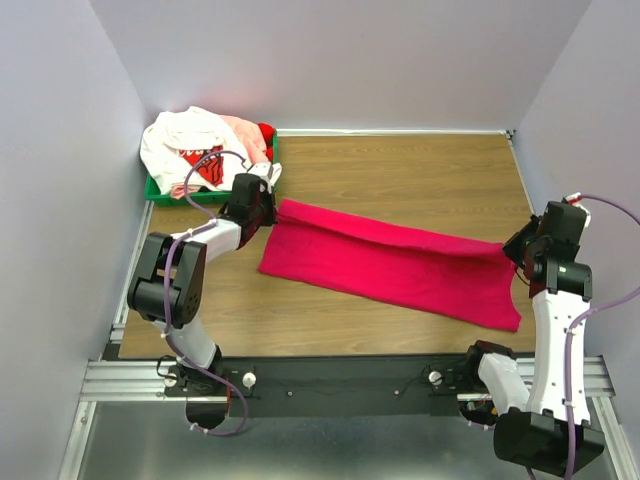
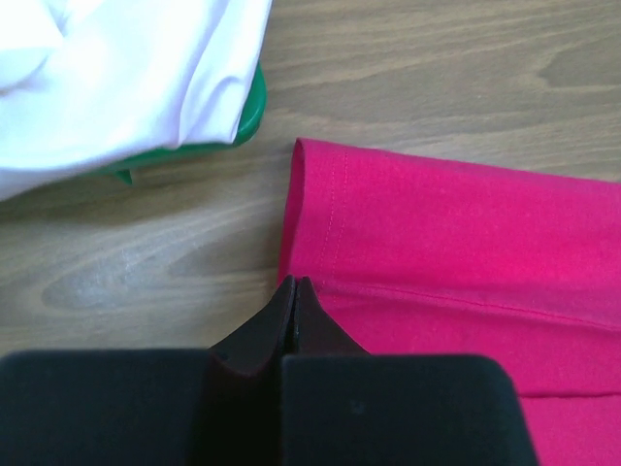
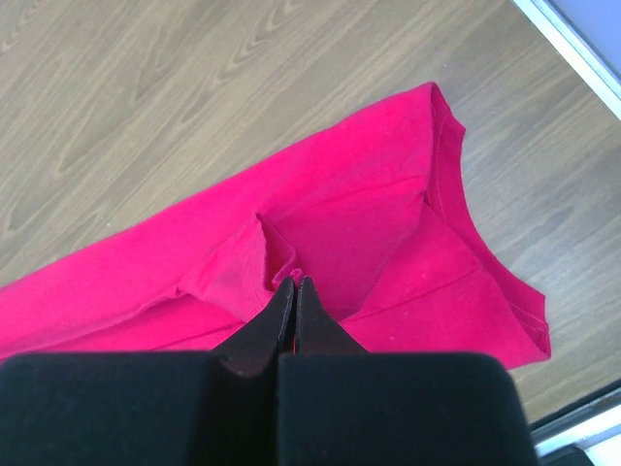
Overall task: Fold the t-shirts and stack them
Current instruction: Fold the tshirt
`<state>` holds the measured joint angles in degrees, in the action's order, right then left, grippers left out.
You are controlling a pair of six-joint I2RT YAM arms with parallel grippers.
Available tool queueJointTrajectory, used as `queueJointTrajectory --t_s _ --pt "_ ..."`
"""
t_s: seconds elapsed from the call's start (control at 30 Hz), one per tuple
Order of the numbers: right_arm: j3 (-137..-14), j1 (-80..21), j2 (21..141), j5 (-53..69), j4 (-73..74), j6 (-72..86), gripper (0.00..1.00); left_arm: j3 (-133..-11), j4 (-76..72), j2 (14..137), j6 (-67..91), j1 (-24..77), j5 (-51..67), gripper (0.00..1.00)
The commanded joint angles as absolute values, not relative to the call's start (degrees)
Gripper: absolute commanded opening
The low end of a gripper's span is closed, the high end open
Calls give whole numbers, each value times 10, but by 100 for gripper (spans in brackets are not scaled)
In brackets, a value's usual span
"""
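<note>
Magenta-red t-shirt (image 1: 390, 265) stretched in a long band across wooden table (image 1: 420, 170); left gripper (image 1: 268, 208) clenched on its left corner, right gripper (image 1: 510, 251) pinching right end.

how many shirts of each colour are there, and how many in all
magenta-red shirt, on the table: 1
white shirt with red print, in the green tray: 1
pale pink shirt, in the tray: 1
red shirt, only a scrap showing in the tray: 1
total: 4 shirts
</note>
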<state>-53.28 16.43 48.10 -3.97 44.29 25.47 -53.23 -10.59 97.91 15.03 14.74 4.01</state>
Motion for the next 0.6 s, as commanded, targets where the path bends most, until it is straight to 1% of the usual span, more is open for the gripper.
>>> queueJointTrajectory --t_s 0.0,0.07,0.1,0.13,0.17,0.2,0.23,0.27,0.3,0.33,0.47,0.5,0.57 --pt "-532 160 473 -58 475 250 1 -511 -116 943 168 148 12 0" --pt "-532 160 468 -59 483 248 1 -489 -115 923 177 148 12 1" --pt "-533 160 465 -59 485 247 4 -481 -114 916 183 148 13 7" --pt "-534 160 460 -57 492 247 20 -463 -115 908 192 148 14 23" --pt "-537 160 457 -55 495 247 20 -455 -115 900 195 148 15 32" --pt "-543 160 454 -51 498 247 39 -446 -114 882 199 148 15 42" --pt "-547 160 452 -48 501 248 46 -436 -115 872 201 148 14 51" --pt "-551 160 447 -47 506 248 57 -419 -116 861 206 148 12 52" --pt "-561 159 446 -47 509 247 61 -411 -116 841 207 149 10 57" --pt "-565 160 445 -47 506 245 65 -401 -115 832 208 148 10 57" --pt "-570 159 460 -28 476 237 67 -384 -122 790 212 149 13 57" --pt "-566 159 478 -6 467 237 67 -381 -127 780 210 149 22 57" --pt "-549 159 497 23 433 242 65 -374 -141 775 208 149 34 57"
